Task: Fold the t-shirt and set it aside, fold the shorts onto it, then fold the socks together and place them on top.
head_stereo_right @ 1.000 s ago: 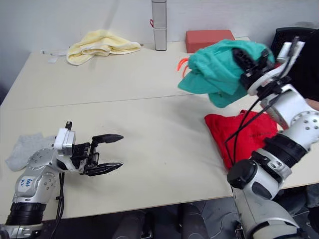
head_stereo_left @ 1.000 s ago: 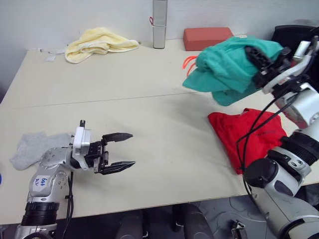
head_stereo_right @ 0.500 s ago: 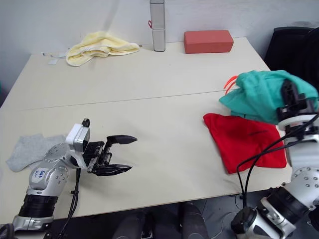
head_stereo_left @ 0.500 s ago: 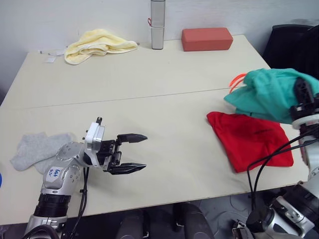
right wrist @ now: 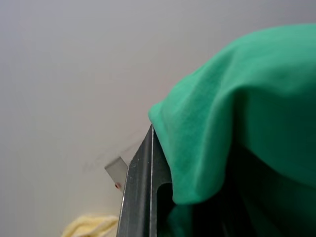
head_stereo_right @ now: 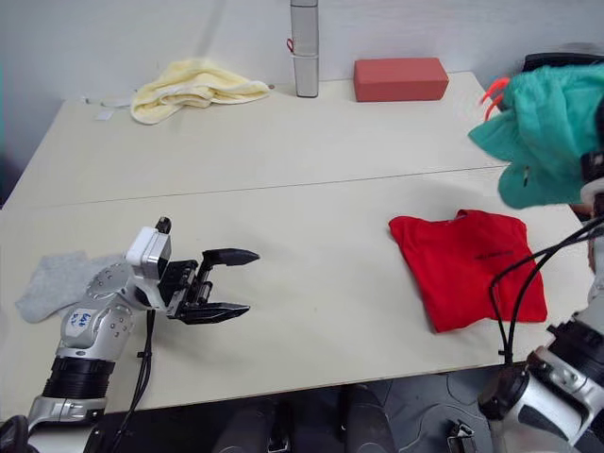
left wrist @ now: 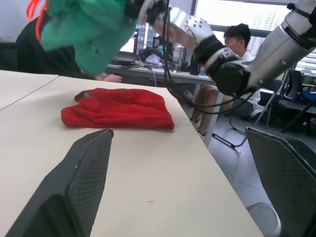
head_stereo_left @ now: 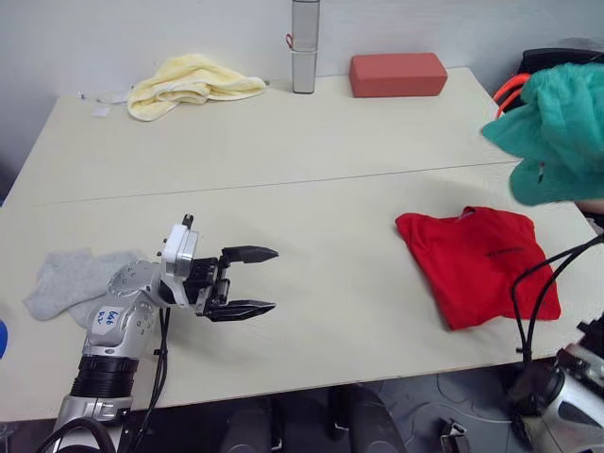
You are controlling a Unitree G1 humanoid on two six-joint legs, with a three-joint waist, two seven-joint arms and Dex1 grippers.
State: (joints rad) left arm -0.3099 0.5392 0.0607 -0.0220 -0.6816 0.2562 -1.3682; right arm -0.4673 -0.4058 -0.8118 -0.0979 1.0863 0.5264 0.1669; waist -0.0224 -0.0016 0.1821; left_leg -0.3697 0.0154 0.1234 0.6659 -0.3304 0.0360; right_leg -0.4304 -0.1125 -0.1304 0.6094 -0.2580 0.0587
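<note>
Shorts: the teal-green shorts [head_stereo_left: 557, 127] are hanging bunched in the air at the robot's right, above the far right edge of the surface, with the orange drawstring [head_stereo_left: 510, 90] looping out at their upper left.
Right tool: the right tool [right wrist: 163, 197] is sitting under the draped green cloth, which is covering its fingers; it is pinching the cloth and holding it up.
T-shirt: the red t-shirt [head_stereo_left: 477, 264] is lying folded into a rough square near the right front of the surface, below the shorts and apart from them, a small dark mark showing on its upper face.
Socks: the light grey socks [head_stereo_left: 71, 281] are lying crumpled at the left front of the surface, just behind the left arm.
Left tool: the left tool [head_stereo_left: 253, 280] is hovering low over the bare surface, pointing toward the t-shirt, its two black fingers spread wide and gripping nothing.
Surface: the pale beige surface [head_stereo_left: 283, 151] is carrying the t-shirt and the socks, with a seam running across its middle.
Far edge: a pale yellow towel [head_stereo_left: 189, 80] is lying heaped at the back left, a grey upright cylinder [head_stereo_left: 304, 45] is standing at the back centre, and a brick-red block [head_stereo_left: 397, 74] is resting to its right.
Background: in the left wrist view a seated person [left wrist: 237, 64] is showing beyond the surface.
</note>
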